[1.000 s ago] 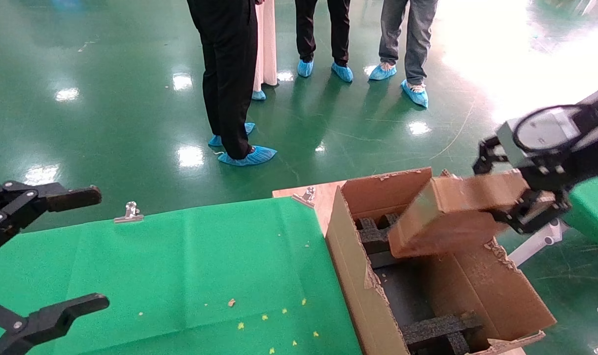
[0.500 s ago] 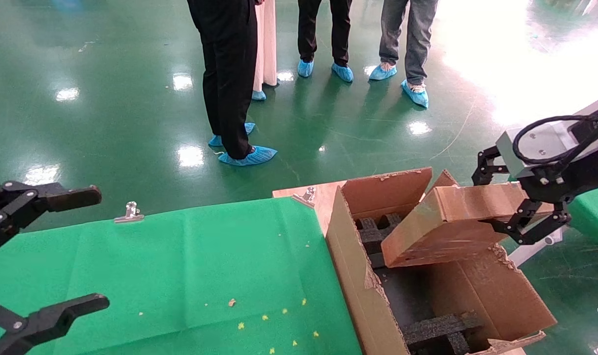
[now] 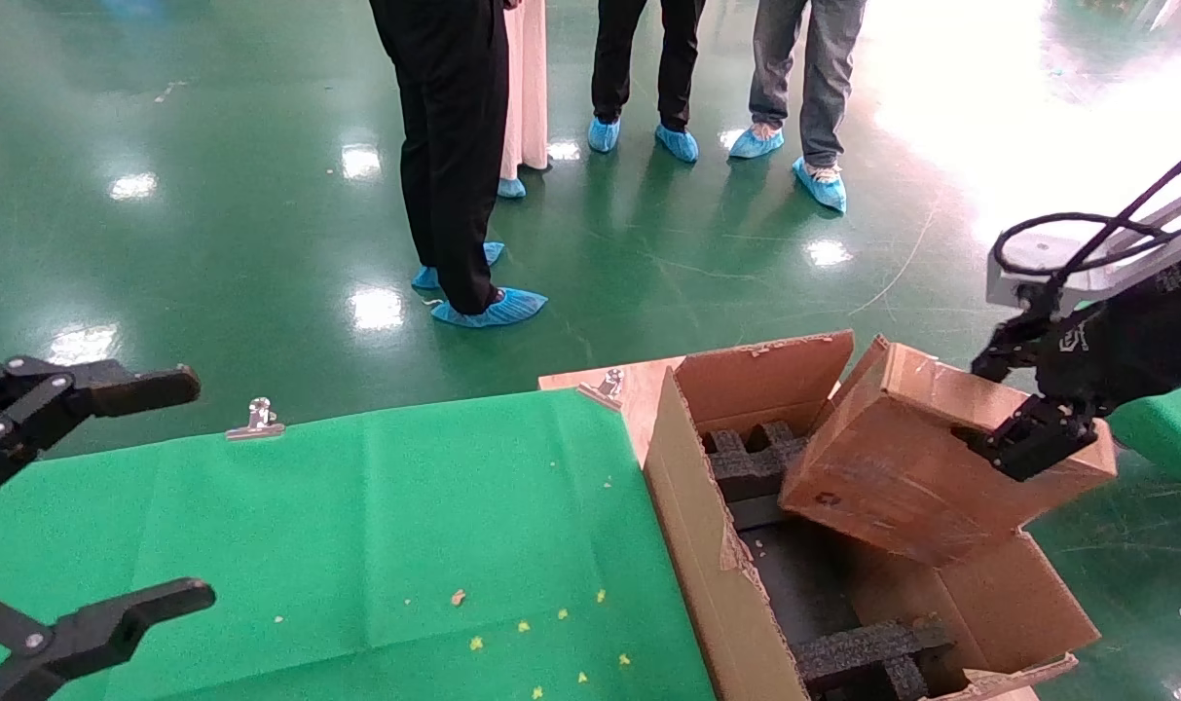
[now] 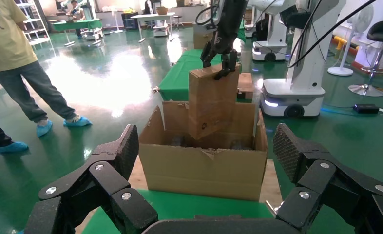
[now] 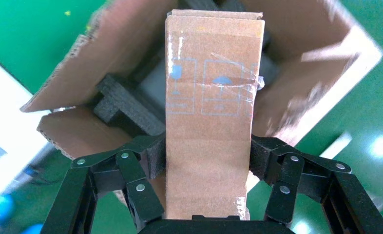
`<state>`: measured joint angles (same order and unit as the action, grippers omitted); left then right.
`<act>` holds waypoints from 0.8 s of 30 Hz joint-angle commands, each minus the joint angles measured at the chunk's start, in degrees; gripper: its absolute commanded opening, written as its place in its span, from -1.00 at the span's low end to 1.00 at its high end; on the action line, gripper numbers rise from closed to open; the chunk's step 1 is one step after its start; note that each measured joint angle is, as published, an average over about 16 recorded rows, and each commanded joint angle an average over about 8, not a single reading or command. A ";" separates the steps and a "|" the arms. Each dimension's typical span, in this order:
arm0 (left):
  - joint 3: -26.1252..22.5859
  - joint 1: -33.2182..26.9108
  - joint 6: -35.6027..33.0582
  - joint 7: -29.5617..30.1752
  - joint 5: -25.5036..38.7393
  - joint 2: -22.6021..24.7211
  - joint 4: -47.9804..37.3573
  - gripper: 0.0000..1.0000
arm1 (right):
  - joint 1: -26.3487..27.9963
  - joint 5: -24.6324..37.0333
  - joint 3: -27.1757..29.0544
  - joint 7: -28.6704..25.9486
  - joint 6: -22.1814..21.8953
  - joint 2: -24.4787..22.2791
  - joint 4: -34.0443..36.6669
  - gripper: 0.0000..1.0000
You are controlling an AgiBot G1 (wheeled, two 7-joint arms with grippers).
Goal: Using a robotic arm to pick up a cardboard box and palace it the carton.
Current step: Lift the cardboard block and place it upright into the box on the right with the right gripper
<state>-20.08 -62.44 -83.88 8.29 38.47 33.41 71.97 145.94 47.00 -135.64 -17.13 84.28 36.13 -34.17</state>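
The right tool [image 3: 1023,428] clamps the cardboard box [image 3: 926,453] by its upper end, long axis tipped down into the carton [image 3: 707,545] below; the left tool [image 3: 93,506] gapes wide, parked.

The cardboard box [image 3: 926,458] is matt brown card with scuffed faces, a glossy clear tape strip [image 5: 219,87] and faint blue print. The carton [image 3: 717,545] is rough corrugated card with torn, ragged edges, and coarse black foam blocks [image 3: 867,647] sit inside. Green cloth [image 3: 356,545] with creases covers the worktop, held by shiny metal clips [image 3: 256,419]. The green floor [image 3: 210,195] is glossy, mirroring lights. The right hand [image 5: 206,168] is matt black with bright rivets.
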 commanded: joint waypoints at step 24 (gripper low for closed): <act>0.00 0.01 0.02 -0.01 0.00 -0.01 -0.01 1.00 | -2.30 -3.88 -0.80 -15.07 -4.35 -4.81 -1.13 -1.00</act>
<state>-20.08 -62.44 -83.86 8.29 38.47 33.40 71.96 143.43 43.15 -136.58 -32.69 79.68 31.32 -35.22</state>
